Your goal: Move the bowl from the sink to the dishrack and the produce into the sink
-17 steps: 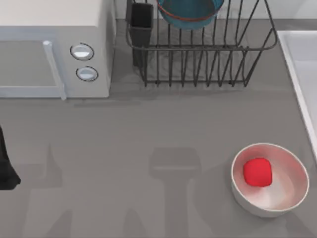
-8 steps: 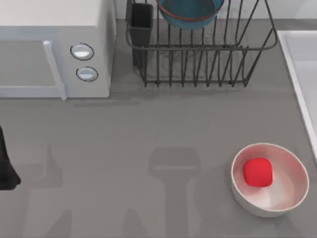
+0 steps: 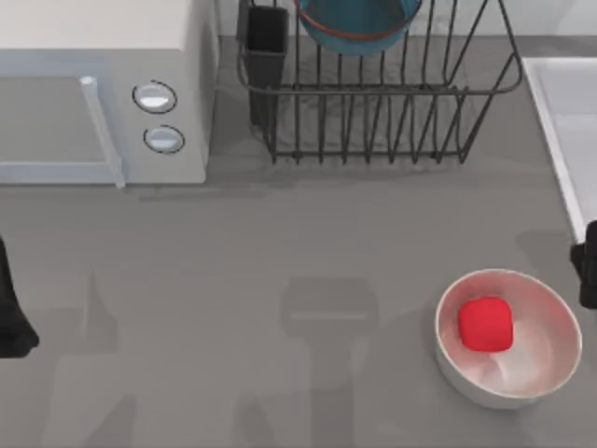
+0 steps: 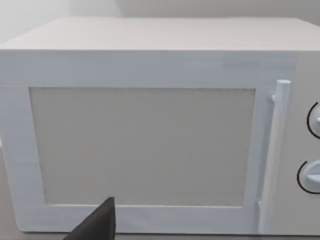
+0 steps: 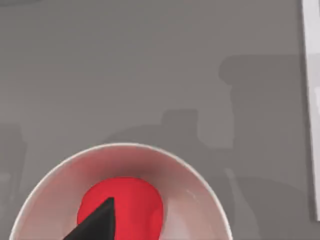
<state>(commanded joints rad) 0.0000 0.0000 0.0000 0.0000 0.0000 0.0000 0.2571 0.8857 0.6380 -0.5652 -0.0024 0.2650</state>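
The teal-blue bowl [image 3: 354,21] with its red rim line rests in the black wire dishrack [image 3: 373,103] at the back. The red produce [image 3: 486,324] lies inside a white bowl [image 3: 541,369] at the front right. My right gripper [image 3: 588,266] shows as a dark shape at the right edge, just beyond the white bowl and next to the sink [image 3: 571,121]. In the right wrist view, a dark fingertip [image 5: 95,225] hangs over the produce [image 5: 135,200] and apart from it. My left arm [image 3: 11,313] stays parked at the left edge.
A white microwave [image 3: 103,93] with two round knobs stands at the back left and faces the left wrist camera [image 4: 150,145]. A dark utensil cup [image 3: 266,47] sits at the dishrack's left corner. Bare grey counter [image 3: 280,280] lies between the microwave and the white bowl.
My right gripper has come into the top view at the right edge, beside the white bowl. The produce, both bowls and the left arm have not moved.
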